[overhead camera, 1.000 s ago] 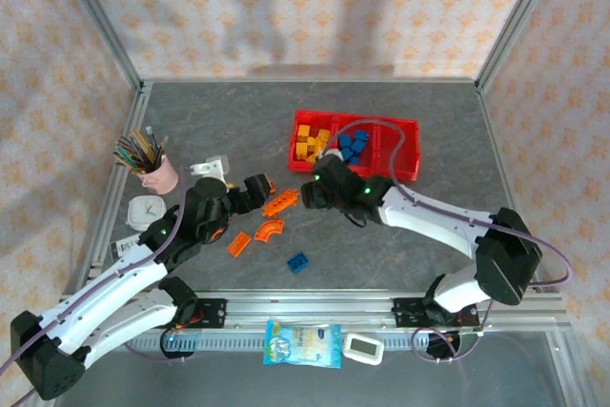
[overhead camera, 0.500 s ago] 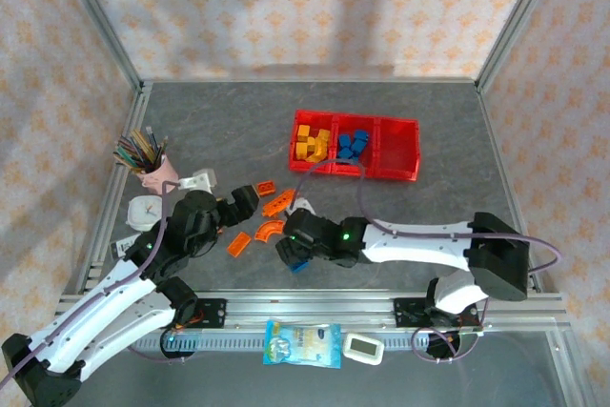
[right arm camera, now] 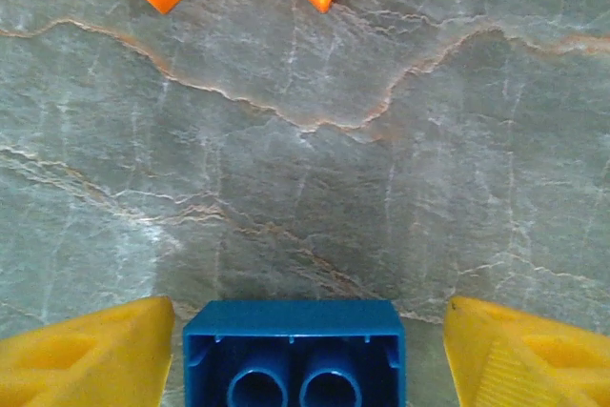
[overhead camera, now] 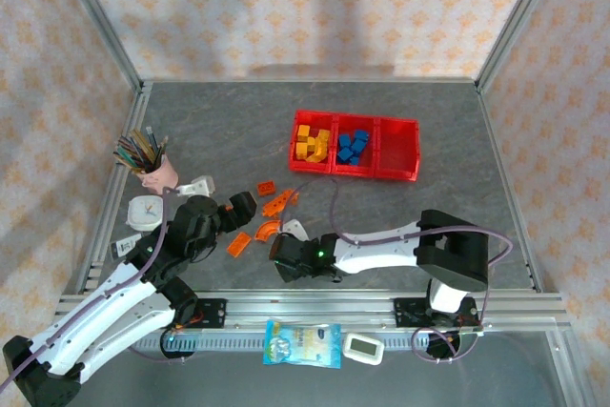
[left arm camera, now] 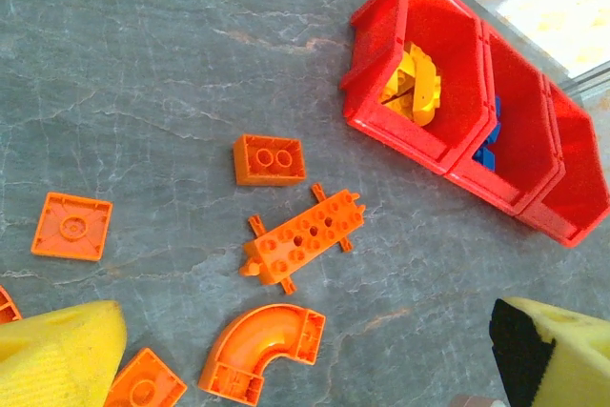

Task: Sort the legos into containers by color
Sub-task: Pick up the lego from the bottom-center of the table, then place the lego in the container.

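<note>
Three joined red bins stand at the back. The left one holds yellow legos, the middle one blue legos. Several orange legos lie on the table: a brick, a long studded piece, an arch and a flat square. My left gripper hovers open by them, its yellow fingers wide apart. My right gripper is low at the table's front, open. A blue brick lies underside-up between its fingers, with a gap on the right side.
A pink cup of pencils, a white round clock and a small white object sit at the left. A snack packet and a small white device lie on the front rail.
My right arm has swung from beside the bins down to the front of the table and now straddles the blue brick. The left arm pulled back a little toward the left.
</note>
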Controlling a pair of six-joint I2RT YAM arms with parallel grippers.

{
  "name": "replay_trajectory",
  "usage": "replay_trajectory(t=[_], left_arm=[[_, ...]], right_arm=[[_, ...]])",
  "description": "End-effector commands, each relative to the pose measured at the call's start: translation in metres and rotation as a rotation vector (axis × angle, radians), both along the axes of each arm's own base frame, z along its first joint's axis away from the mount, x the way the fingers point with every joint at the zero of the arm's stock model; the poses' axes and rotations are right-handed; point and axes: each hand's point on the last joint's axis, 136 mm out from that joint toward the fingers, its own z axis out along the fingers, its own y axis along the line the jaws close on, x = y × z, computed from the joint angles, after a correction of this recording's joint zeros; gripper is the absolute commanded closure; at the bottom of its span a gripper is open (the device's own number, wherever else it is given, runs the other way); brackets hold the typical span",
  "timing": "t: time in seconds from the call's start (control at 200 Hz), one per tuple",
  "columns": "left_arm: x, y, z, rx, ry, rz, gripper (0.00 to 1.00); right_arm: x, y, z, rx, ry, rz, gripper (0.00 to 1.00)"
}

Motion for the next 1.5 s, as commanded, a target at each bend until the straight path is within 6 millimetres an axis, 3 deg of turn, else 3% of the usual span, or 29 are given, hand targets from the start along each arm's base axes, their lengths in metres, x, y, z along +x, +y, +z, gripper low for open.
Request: replay_trajectory(t=[0.0,0.195,0.335,0.51,0.641,0.806,0.996,1.126,1.316,1.491], left_arm=[[0.000,0.006,-0.003,0.008,0.004,0.030,0.01],[0.001,0.004,-0.004,-0.003,0.000,0.024,0.01],[0.001,0.004,-0.001,-0.002,-0.008,0.025,0.01],[0.003,0.001,0.005,-0.015,-0.022,0.015,0.01],[0.006,-0.003,0.013,-0.025,-0.042,-0.001,0.01],[0.012,-0.012,0.023,-0.027,-0.062,-0.032,0.01],[0.024,-0.023,0.035,-0.033,-0.102,-0.060,0.01],[0.034,-0.033,0.041,-0.034,-0.122,-0.082,0.01],[0.048,-0.047,0.047,-0.038,-0.140,-0.105,0.01],[0.059,-0.056,0.048,-0.029,-0.140,-0.120,0.01]], right_arm=[[0.009,-0.001,-0.001,-0.019,-0.038,-0.046,0.32],[0.013,-0.005,-0.004,-0.057,-0.055,-0.065,0.45],[0.016,-0.006,0.003,-0.045,-0.072,-0.077,0.53],[0.022,-0.008,0.024,-0.018,-0.092,-0.117,0.57],[0.041,-0.016,0.051,0.020,-0.114,-0.173,0.57],[0.088,-0.051,0.083,0.040,-0.155,-0.299,0.56],[0.164,-0.109,0.126,0.026,-0.282,-0.496,0.55],[0.211,-0.138,0.144,0.029,-0.347,-0.604,0.55],[0.271,-0.173,0.141,-0.031,-0.379,-0.708,0.54],[0.308,-0.189,0.127,-0.126,-0.397,-0.739,0.54]])
